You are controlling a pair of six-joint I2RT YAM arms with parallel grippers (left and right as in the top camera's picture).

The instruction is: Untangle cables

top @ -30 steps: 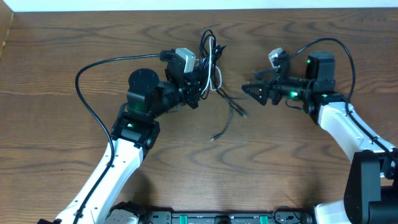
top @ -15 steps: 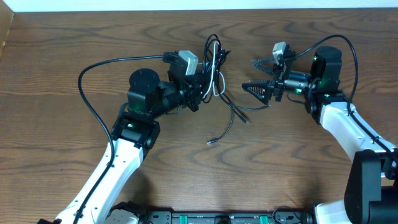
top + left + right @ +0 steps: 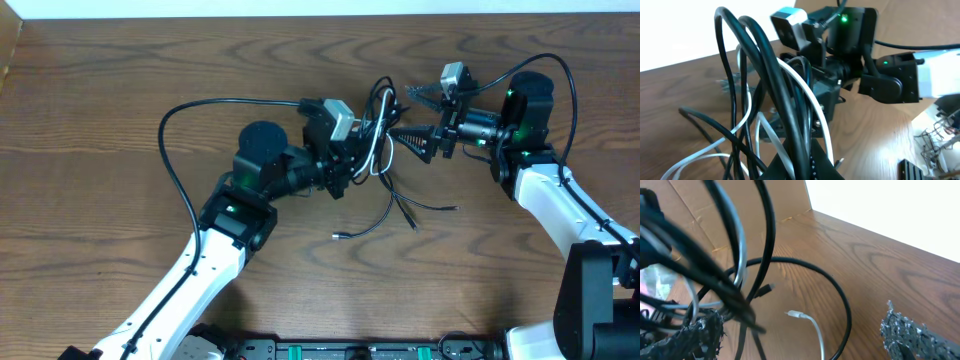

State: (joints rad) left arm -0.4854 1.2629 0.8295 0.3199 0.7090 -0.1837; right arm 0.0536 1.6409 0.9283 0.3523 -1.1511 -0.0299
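Observation:
The cables [image 3: 378,128] are a tangle of thin black cords and one white cord. My left gripper [image 3: 358,158] is shut on the bundle and holds it up off the table. Loose plug ends trail onto the wood below [image 3: 340,236]. In the left wrist view the bundle [image 3: 785,100] rises from between my fingers [image 3: 807,167]. My right gripper [image 3: 399,116] is open, its fingers on either side of the bundle's right edge. In the right wrist view, black loops [image 3: 765,255] and a white plug end [image 3: 792,314] lie between the open fingers [image 3: 810,340].
The thick black robot cable [image 3: 185,130] arcs over the table to the left of the left arm. The right arm's own cable [image 3: 560,75] loops above its wrist. A cardboard wall [image 3: 700,215] stands at the table's far left edge.
My left arm has carried the cable bundle to the right, up to the right gripper. The right gripper has opened and now brackets the bundle's edge. The loose ends were dragged right.

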